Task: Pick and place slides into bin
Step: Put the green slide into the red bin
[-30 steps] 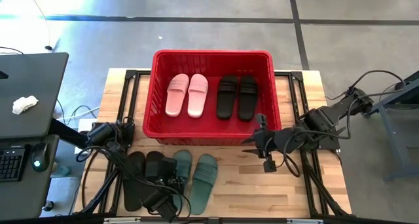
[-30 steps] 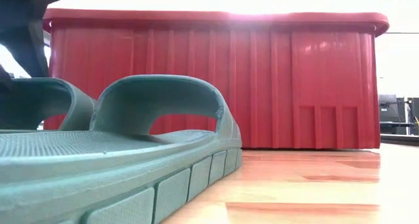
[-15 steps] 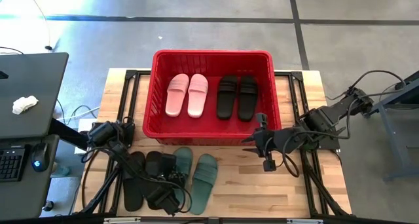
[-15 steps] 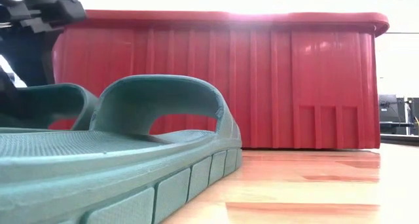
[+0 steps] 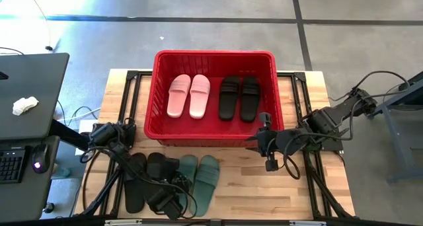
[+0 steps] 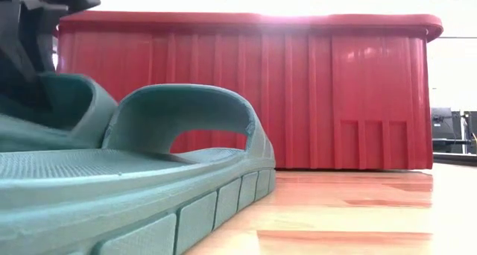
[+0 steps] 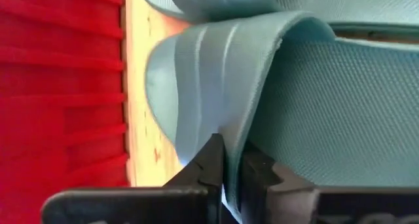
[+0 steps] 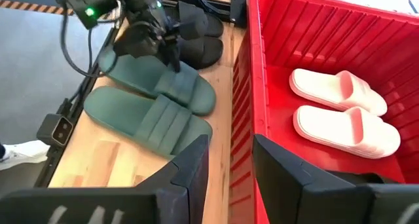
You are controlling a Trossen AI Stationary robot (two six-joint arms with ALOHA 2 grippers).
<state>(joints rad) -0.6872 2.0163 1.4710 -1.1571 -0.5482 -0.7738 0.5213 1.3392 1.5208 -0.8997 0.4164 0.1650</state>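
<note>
Since the earlier frame we had brought the left gripper (image 7: 226, 168) down onto the nearer sage-green slide (image 5: 185, 176), and its fingers (image 7: 252, 175) had pinched together on the edge of that slide's strap (image 7: 216, 86), tilting the slide up against its mate (image 5: 207, 180). The red bin (image 5: 213, 56) sat at the far side of the table (image 5: 291, 186) and already held the pale pink pair (image 5: 189, 95) and one black pair (image 5: 239, 97). The second black pair (image 5: 144, 180) lay on the table just beside the green pair, in front of the bin's near wall. The right gripper (image 8: 230, 160) waited near the bin's front right corner, its fingers apart and holding nothing. We judged the step in hand to be the grasp on the green slide; next we would need to lift it clear of its mate and the rim, carry it over the bin and release
</note>
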